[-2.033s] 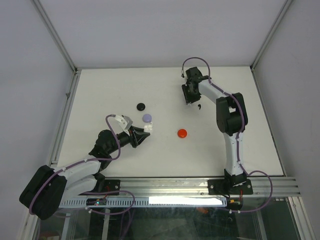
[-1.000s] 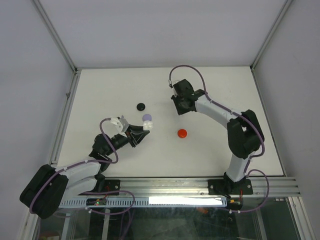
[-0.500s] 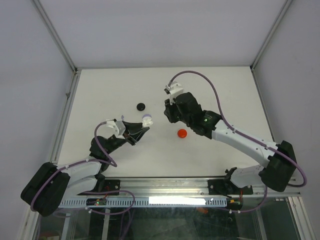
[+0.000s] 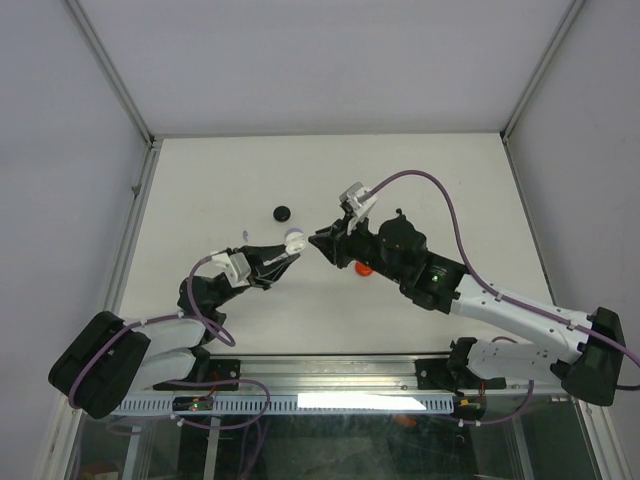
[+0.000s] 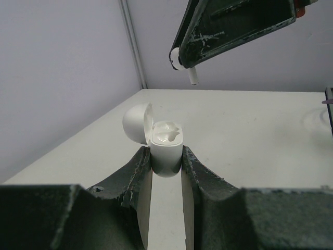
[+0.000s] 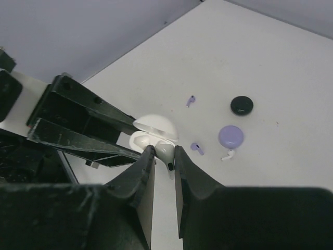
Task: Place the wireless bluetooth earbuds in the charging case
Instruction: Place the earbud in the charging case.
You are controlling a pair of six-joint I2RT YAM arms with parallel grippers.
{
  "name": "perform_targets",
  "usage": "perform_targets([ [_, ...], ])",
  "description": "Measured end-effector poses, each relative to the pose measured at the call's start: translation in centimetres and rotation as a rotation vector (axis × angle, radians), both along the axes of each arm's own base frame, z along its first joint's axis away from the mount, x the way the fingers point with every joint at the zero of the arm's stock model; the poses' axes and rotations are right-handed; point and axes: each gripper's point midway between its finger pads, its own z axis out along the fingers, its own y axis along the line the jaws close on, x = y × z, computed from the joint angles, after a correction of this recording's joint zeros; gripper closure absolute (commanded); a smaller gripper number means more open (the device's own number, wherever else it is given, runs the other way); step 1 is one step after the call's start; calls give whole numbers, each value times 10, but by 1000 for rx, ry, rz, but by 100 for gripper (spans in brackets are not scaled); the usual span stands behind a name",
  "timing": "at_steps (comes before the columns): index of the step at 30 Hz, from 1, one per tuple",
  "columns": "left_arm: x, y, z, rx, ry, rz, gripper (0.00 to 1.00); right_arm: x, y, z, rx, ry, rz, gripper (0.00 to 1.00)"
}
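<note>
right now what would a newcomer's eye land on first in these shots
Centre stage, the left gripper clamps an open white case, and the right gripper holds a white earbud just above it. Beyond them on the table lie a black disc and a purple disc, with a purple bud beside the purple one.

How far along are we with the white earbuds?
Done: the white case is open, clamped in the left gripper. In hand: the right gripper holds one white earbud just above it. Left: seating it, plus the other white earbud lying by the purple case.
</note>
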Motion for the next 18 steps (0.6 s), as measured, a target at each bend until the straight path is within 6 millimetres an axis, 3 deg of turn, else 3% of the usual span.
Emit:
perform_targets([
  [5, -4, -3, -2, 17, -25, -25, 100, -16, 13, 7, 68, -47, 92, 80],
  [10, -8, -6, -3, 27, -30, -50, 100, -28, 22, 2, 99, -84, 154, 81],
  [18, -13, -7, -2, 32, -44, -80, 100, -33, 36, 12, 154, -139, 195, 80],
])
